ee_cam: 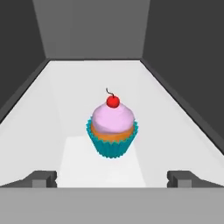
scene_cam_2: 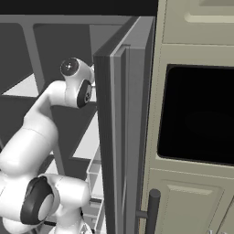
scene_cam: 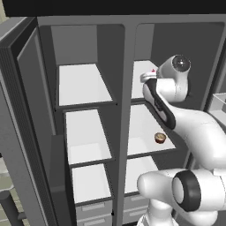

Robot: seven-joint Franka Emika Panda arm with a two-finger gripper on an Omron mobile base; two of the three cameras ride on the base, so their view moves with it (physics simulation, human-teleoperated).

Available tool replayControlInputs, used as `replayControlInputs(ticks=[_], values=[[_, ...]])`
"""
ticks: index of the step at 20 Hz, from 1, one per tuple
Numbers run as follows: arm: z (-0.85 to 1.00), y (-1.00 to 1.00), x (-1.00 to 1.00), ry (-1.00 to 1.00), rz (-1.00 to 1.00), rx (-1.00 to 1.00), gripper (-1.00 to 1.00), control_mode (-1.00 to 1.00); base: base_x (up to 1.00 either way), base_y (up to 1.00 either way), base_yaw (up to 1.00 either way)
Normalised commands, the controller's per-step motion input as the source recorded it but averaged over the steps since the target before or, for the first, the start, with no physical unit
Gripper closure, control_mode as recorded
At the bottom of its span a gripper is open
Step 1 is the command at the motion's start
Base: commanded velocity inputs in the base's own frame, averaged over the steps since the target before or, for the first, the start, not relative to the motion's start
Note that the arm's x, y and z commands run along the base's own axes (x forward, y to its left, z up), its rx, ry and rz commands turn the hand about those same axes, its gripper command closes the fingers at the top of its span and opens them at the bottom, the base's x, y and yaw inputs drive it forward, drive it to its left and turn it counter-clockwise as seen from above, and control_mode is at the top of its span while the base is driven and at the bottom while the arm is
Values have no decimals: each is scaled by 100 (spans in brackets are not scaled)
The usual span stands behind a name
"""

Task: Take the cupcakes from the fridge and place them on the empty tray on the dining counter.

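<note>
Fridge (scene_cam: 123,57) stands open. In the left base view, its left door (scene_cam: 22,132) swings out at 9 o'clock. Inside, a vertical divider (scene_cam: 125,114) splits the interior into two columns of white shelves, with drawers (scene_cam: 93,211) at the bottom.

Left column: three shelves, upper (scene_cam: 84,84), middle (scene_cam: 87,134) and lower (scene_cam: 90,183), all showing bare white surfaces.

Right column: on the upper shelf (scene_cam: 140,73), a trace of pink and red shows just beside the arm's wrist at about 1 o'clock; too small to identify from this view. On the middle shelf (scene_cam: 141,128), a second cupcake (scene_cam: 160,138) with a dark wrapper and tan top sits near the front right, at roughly 4 o'clock of centre, apart from the arm.

White arm (scene_cam: 194,132) rises from 5 o'clock and reaches into the upper right compartment.

Right base view: same arm (scene_cam_2: 32,132) enters from 7 o'clock, the wrist passing behind the fridge's right door (scene_cam_2: 121,137), seen edge-on. To the right of it stand pale cabinets with a black oven panel (scene_cam_2: 196,114).

Hand view: cupcake (ee_cam: 112,127), teal wrapper, pink frosting, red cherry, upright on the white shelf floor (ee_cam: 65,109), dead centre. Gripper (ee_cam: 112,178) is released, jaws spread wide; the fingertips (ee_cam: 43,178) sit at 7 and 5 o'clock, short of the cupcake and not touching it. Nothing is grasped.
</note>
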Motion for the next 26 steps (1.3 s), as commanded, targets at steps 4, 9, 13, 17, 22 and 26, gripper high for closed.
replayControlInputs(ticks=[4,9,13,17,22,26], values=[[-26,0,39,0,0,0,-100,-100,0,0,0],[-14,0,45,0,0,0,-100,-100,0,0,0],[-6,0,46,0,0,0,-100,-100,0,0,0],[-2,0,46,0,0,0,-100,-100,0,0,0],[-3,-1,43,0,0,0,-100,-100,0,0,0],[-8,-1,34,0,0,0,-100,-100,0,0,0]])
